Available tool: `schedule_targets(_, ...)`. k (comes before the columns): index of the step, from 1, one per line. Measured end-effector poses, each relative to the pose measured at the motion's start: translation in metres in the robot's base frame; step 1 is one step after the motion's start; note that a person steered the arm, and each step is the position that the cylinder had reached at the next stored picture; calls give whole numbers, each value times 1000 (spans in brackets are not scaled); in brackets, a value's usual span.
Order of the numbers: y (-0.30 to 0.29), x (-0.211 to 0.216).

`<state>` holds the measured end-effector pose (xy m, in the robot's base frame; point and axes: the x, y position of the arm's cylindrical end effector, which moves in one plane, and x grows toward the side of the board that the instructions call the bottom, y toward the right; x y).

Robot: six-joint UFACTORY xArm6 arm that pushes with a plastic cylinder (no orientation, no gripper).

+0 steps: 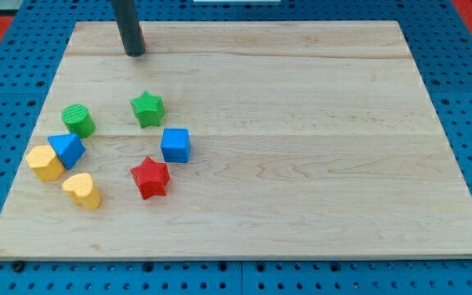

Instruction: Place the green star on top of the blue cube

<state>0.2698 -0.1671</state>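
Observation:
The green star (147,108) lies on the wooden board at the view's left of centre. The blue cube (175,145) sits just below it and slightly to the right, apart from it by a small gap. My tip (134,53) rests on the board near the view's top left, well above the green star and right up against a red block mostly hidden behind it.
A green cylinder (79,120) stands left of the star. A blue triangular block (67,150), a yellow hexagon block (45,162) and a yellow heart (83,190) cluster at lower left. A red star (150,178) lies below the blue cube. The board's edge (236,259) meets blue pegboard.

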Motion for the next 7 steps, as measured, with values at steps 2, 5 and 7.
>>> schedule_targets(2, -3, 34)
schedule_targets(5, -27, 150)
schedule_targets(7, 54, 144)
